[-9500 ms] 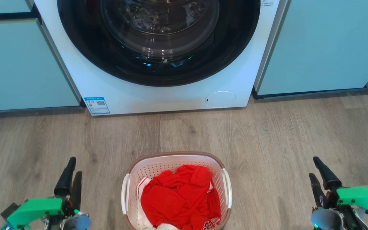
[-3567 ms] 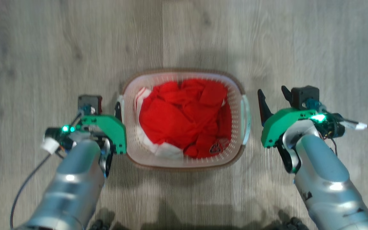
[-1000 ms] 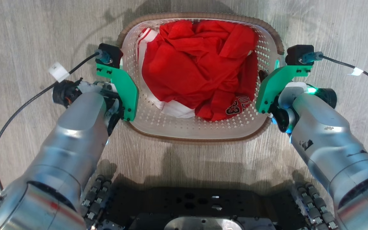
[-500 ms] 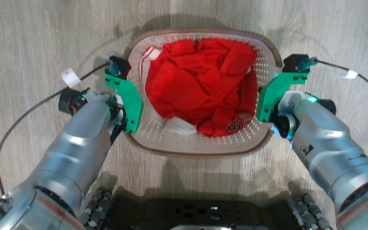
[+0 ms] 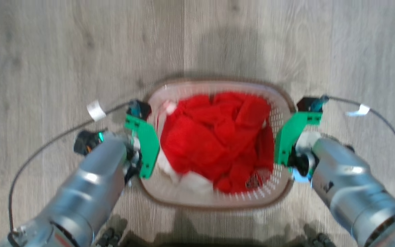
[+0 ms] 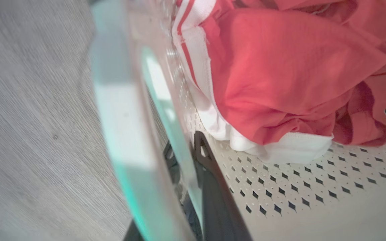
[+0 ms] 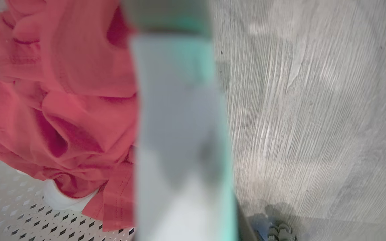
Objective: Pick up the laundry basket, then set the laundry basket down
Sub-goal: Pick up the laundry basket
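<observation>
White perforated plastic laundry basket with brown rim (image 5: 218,203), long axis hand to hand, seemingly just above grey wood floor (image 5: 63,58). Left hand (image 6: 183,147) clenched on basket's left handle (image 6: 122,110). Right hand (image 5: 284,145) holding opposite handle.

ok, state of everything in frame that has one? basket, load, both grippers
laundry basket: upright, loaded, a gripper at each side; lifted or not, cannot tell.
red clothes: crumpled, heaped inside the basket.
left gripper: shut on the basket's side handle, one finger inside, one outside.
right gripper: at the other handle; fingers mostly hidden, how far open or shut unclear.
</observation>
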Motion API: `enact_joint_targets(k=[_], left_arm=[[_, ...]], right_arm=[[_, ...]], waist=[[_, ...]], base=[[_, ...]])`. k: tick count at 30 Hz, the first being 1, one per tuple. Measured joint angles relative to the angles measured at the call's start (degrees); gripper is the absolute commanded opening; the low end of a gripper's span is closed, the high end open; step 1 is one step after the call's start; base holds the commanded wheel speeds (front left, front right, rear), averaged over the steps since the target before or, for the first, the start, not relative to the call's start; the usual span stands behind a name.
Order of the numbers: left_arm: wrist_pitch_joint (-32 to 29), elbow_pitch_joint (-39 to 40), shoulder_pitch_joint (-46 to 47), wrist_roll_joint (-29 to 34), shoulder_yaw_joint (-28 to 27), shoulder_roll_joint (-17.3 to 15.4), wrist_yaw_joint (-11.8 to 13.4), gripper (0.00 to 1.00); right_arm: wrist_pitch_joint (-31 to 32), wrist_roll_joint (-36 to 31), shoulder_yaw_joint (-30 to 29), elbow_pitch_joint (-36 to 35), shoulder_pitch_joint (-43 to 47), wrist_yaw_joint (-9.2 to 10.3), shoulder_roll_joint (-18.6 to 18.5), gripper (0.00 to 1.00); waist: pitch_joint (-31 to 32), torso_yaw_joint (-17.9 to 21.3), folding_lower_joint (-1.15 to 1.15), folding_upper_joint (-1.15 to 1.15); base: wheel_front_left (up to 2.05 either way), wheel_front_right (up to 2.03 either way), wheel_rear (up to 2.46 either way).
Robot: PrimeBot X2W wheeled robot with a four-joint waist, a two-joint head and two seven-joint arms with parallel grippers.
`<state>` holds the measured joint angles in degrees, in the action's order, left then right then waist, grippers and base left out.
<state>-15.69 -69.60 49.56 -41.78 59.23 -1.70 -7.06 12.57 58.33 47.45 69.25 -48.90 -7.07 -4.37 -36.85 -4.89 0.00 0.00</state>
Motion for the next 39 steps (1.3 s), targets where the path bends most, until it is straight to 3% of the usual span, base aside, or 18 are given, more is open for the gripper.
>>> enact_joint_targets(k=[11,30,39], left_arm=[[-7.9,3.2,-7.5,-5.4,6.3,-1.7,0.0,0.00],[-16.1,8.4,-15.4,-12.4,12.2,-5.2,0.0,0.00],[-19.1,9.9,-15.8,-13.1,12.7,-5.9,0.0,0.00]], right_arm=[[9.0,3.3,4.6,-0.9,7.3,0.02,0.0,0.00],[14.7,8.3,10.6,-2.8,15.5,0.52,0.2,0.00],[15.6,9.9,12.6,-3.1,16.5,0.52,0.2,0.00]], waist=[[12.9,0.0,0.00,0.00],[34.5,-0.6,-0.01,0.00],[37.7,-0.9,0.00,0.00]], base=[[0.00,0.00,0.00],[0.00,0.00,0.00],[0.00,0.00,0.00]])
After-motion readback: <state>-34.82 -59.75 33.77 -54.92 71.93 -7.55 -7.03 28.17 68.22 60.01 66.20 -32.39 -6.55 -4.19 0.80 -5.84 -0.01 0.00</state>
